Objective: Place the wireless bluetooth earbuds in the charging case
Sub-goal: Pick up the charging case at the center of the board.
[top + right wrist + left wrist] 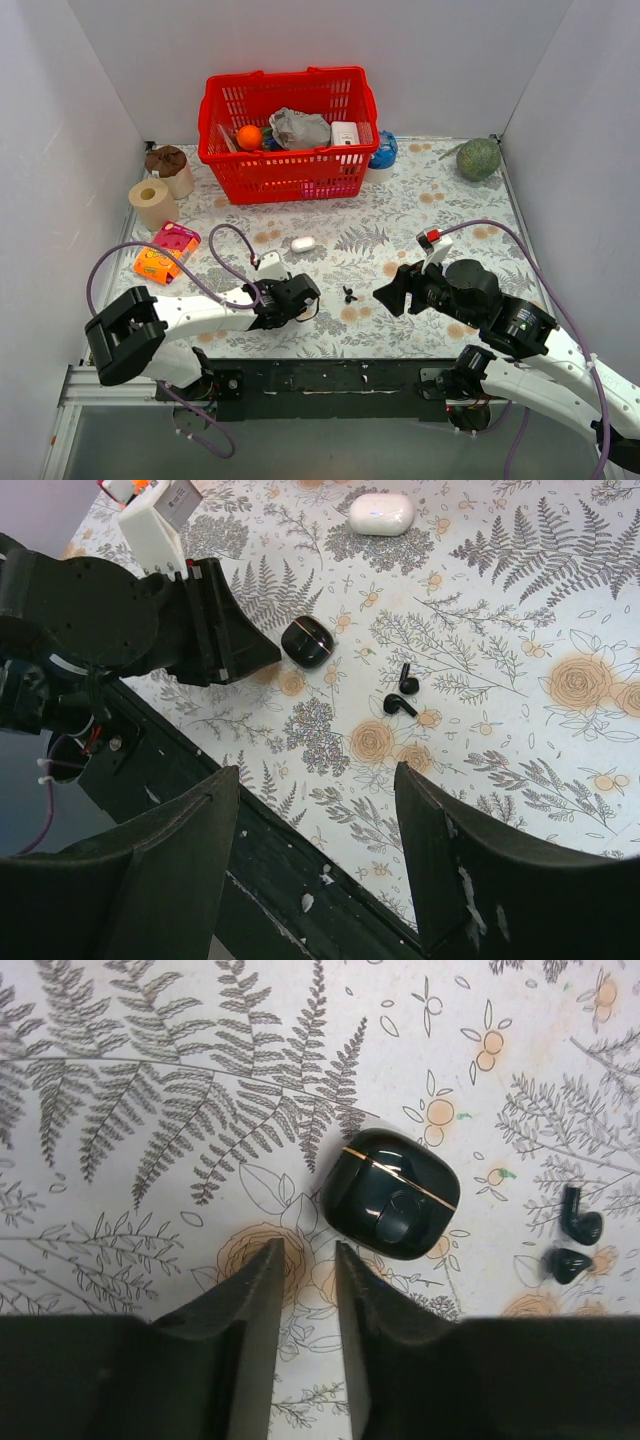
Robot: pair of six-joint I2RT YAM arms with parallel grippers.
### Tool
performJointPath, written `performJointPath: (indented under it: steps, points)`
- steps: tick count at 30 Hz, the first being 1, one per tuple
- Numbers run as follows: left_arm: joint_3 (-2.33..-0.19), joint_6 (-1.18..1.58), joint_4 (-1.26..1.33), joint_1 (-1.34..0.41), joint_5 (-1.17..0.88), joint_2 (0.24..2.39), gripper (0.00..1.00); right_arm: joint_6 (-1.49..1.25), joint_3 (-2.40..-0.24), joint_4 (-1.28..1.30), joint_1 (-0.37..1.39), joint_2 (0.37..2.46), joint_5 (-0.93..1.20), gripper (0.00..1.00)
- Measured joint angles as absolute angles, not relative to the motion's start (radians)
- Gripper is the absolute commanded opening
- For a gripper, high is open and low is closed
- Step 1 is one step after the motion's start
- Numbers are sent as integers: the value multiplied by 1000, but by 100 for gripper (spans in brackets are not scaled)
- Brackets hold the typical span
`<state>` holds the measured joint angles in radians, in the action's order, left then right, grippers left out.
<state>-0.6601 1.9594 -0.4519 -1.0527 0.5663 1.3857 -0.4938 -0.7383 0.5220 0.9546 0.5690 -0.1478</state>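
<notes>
The charging case (392,1193) is a glossy black pebble with a thin gold seam, lying with its lid down on the floral cloth. It sits just beyond the tips of my left gripper (308,1245) and slightly to their right. That gripper is partly open, with an empty gap between its fingers. The two black earbuds (580,1222) (570,1263) lie side by side on the cloth to the right of the case. From the right wrist I see the case (306,641) and the earbuds (398,704) well ahead of my right gripper (316,770), which is open and empty above the cloth.
A white pill-shaped case (303,243) lies farther back. A red basket (290,158) of items stands at the rear, paper rolls (152,203) and an orange-pink packet (165,250) sit at the left, and a green round object (478,158) at the back right. The black front rail (330,380) runs below.
</notes>
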Motion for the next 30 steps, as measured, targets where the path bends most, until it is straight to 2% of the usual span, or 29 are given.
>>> performJointPath:
  steps: [2,3,4,11,21,30]
  points:
    - [-661,1937,-483,-1053,562,1353,76,-493,-738,522,955,569,-149,71]
    - [-663,1919,-500,-1053,558,1330,92,-491,-738,522,955,569,-151,71]
    - [-667,1897,-515,-1053,555,1306,98,-490,-738,523,955,569,-152,71]
    - [-760,1654,-520,-1058,473,1221,98,-480,-738,522,955,570,-155,71]
    - [-861,1361,-480,-1036,345,1488,98,-476,-738,524,955,577,-154,70]
    - [-895,1296,-487,-940,310,1499,98,-476,-738,525,955,577,-154,70]
